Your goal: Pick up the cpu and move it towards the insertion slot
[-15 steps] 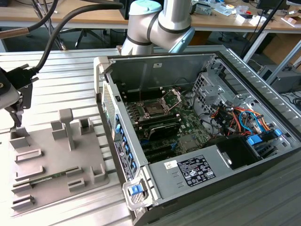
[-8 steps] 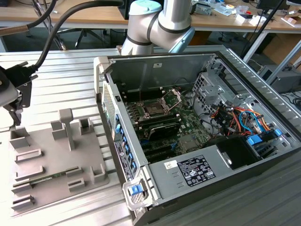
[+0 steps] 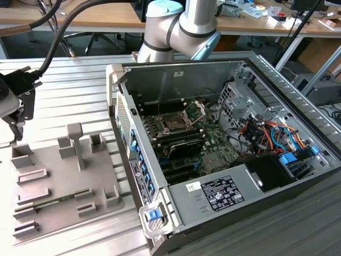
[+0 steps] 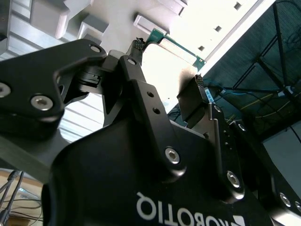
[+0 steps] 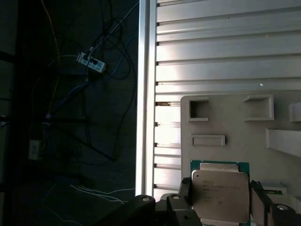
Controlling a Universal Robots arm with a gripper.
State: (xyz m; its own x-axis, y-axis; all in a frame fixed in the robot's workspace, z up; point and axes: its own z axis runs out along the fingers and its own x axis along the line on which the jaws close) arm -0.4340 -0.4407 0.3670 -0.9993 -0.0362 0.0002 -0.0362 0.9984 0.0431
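The cpu (image 5: pixel 220 195), a flat square chip with a silvery top and green edge, sits between my two black fingers (image 5: pixel 186 189) in the first wrist view. My gripper (image 5: pixel 220 188) is shut on it and holds it above the grey tray (image 5: pixel 235 141). In the exterior view my gripper (image 3: pixel 15 114) hangs at the far left, over the left end of the grey tray (image 3: pixel 64 176). The insertion slot (image 3: pixel 176 124), a dark square socket with its metal bracket raised, lies on the motherboard inside the open computer case, well off to the exterior view's right of my gripper.
The tray carries several upright holders (image 3: pixel 74 141) and a green memory stick (image 3: pixel 50 202). The case's side wall (image 3: pixel 136 154) stands between tray and socket. Drive cages and cables (image 3: pixel 266 133) crowd the case's right side. The ribbed table's edge (image 5: pixel 146 94) is close by.
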